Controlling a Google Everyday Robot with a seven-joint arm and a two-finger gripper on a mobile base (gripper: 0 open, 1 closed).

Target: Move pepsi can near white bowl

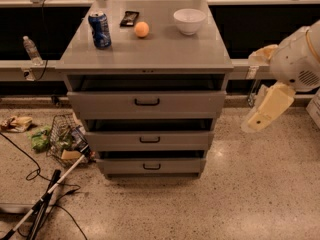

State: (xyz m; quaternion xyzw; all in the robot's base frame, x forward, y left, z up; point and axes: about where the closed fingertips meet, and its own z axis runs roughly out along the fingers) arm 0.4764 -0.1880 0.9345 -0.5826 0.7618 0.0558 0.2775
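Observation:
The blue pepsi can (100, 29) stands upright on the left front part of the grey drawer cabinet's top (150, 51). The white bowl (189, 21) sits at the right rear of the same top, well apart from the can. An orange fruit (142, 29) lies between them. My arm's cream-coloured gripper (264, 110) hangs at the right of the view, beside the cabinet's right side and above the level of its top, far from the can and holding nothing I can see.
A black phone-like object (129, 18) lies behind the fruit. Three drawers (146, 102) stand slightly open. A water bottle (31, 50) stands on the left ledge. A wire basket (64, 141), litter and a mop-like pole (45, 199) lie on the floor at left.

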